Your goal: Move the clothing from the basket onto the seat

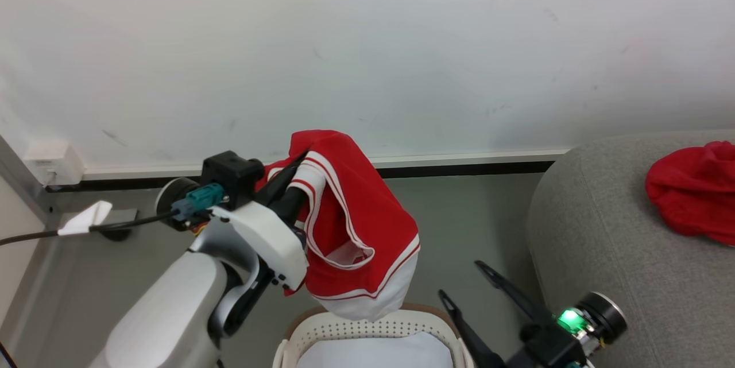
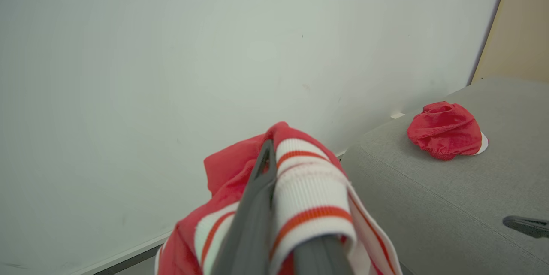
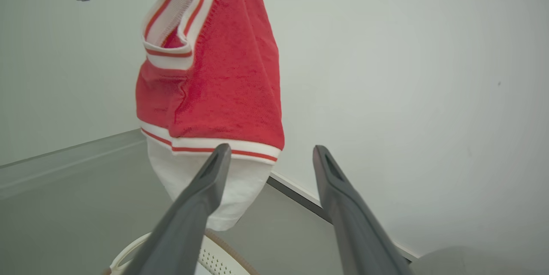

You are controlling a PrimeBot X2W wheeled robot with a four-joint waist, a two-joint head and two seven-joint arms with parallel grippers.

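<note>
- Head view: left gripper (image 1: 298,164) clamped on a red garment (image 1: 356,224), white-striped with a white hem, hanging above the basket (image 1: 356,328).
- Right gripper (image 1: 460,279) spread wide, empty.
- Left wrist view: a red bundle (image 2: 446,131) lies bunched on the grey seat (image 2: 429,193).

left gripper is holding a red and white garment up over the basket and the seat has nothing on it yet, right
Not quite. The seat already has a crumpled red garment lying on it, as the head view shows. The rest holds: the left gripper holds the red and white garment up over the basket.
</note>
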